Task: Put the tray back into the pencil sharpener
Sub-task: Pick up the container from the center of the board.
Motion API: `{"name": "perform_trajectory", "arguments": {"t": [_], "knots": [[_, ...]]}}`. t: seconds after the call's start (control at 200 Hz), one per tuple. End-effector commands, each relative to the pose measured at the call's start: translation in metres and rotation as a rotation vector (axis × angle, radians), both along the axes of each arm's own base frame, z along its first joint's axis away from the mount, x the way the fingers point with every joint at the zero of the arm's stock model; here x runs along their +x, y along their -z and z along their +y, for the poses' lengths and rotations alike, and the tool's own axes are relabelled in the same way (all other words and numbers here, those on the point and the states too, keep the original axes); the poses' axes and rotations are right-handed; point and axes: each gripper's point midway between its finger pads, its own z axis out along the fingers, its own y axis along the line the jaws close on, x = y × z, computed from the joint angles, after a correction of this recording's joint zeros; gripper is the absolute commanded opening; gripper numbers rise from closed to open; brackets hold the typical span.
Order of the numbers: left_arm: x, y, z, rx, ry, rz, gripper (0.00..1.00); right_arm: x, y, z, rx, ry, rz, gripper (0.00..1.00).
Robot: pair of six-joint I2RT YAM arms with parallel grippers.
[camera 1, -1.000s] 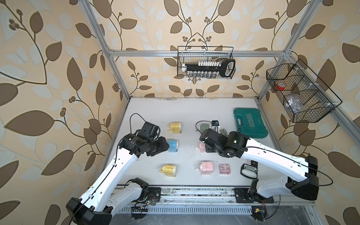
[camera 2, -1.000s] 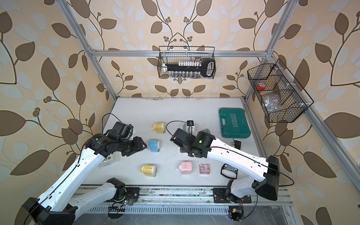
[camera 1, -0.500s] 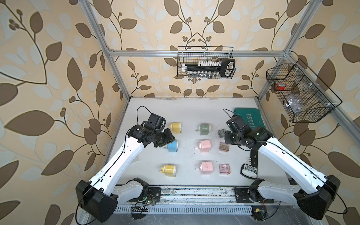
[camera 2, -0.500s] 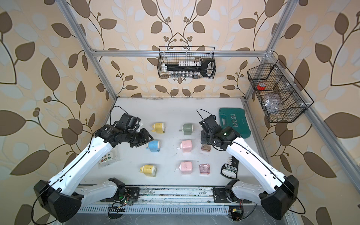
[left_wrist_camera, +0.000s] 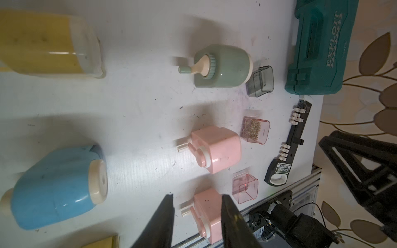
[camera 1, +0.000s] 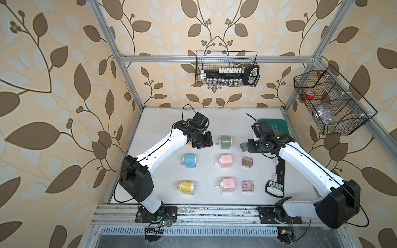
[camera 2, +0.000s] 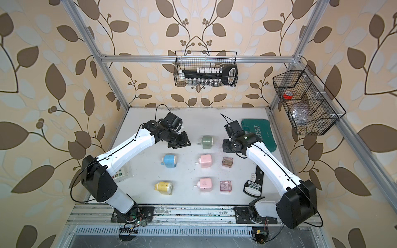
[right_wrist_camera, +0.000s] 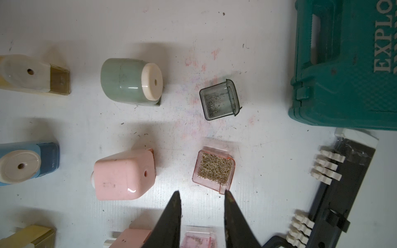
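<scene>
A small smoke-grey transparent plastic tray [right_wrist_camera: 219, 102] lies open side up on the white tabletop [camera 1: 206, 120], with a little dust in its bottom. It is outside the rounded sage-green pencil sharpener [right_wrist_camera: 129, 81], beside it and not touching. The right end effector [right_wrist_camera: 202, 193] hangs near this tray, its fingers parted with nothing between them. The left end effector [left_wrist_camera: 196, 196] hangs over the far yellow sharpener [left_wrist_camera: 47, 43], also parted and empty. A pink tray [right_wrist_camera: 214, 168] of shavings lies beside a pink sharpener [right_wrist_camera: 124, 174].
</scene>
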Motion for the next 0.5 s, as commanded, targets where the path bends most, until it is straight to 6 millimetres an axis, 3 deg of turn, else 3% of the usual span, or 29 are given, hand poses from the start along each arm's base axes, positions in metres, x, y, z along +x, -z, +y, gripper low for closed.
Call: {"name": "perform_trajectory", "arguments": {"t": [0.0,0.26,0.495], "knots": [[0.016,-0.013,-0.006,0.012,0.032,-0.072,0.39,0.022,0.002,0.004,0.005,-0.059,0.012,0.32],[0.041,0.000,-0.041,-0.016,0.091,-0.080,0.39,0.055,0.039,-0.011,-0.067,-0.073,0.098,0.32],[0.054,0.018,-0.053,0.003,0.107,-0.073,0.40,0.074,0.065,-0.020,-0.110,-0.086,0.150,0.33]]}}
